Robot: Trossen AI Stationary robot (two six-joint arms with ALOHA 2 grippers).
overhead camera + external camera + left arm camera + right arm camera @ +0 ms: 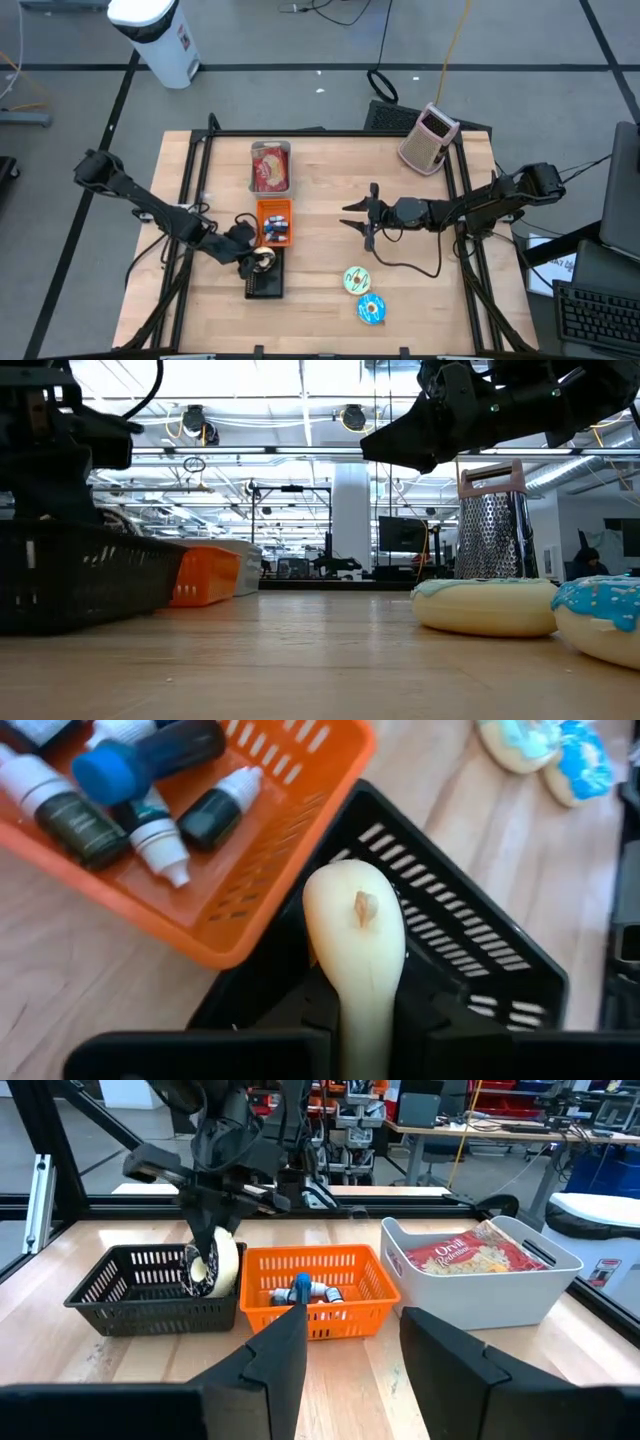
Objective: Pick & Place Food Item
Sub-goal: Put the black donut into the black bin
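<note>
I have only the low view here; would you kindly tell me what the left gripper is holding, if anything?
Observer: The left gripper is shut on a pale donut.
Operator: Thank you. Where is it relative to the baskets?
Observer: It hangs low over the black basket, beside the orange basket.
Operator: And is the right gripper carrying anything?
Observer: No; the right gripper hovers mid-table, open, with nothing between its fingers.
</note>
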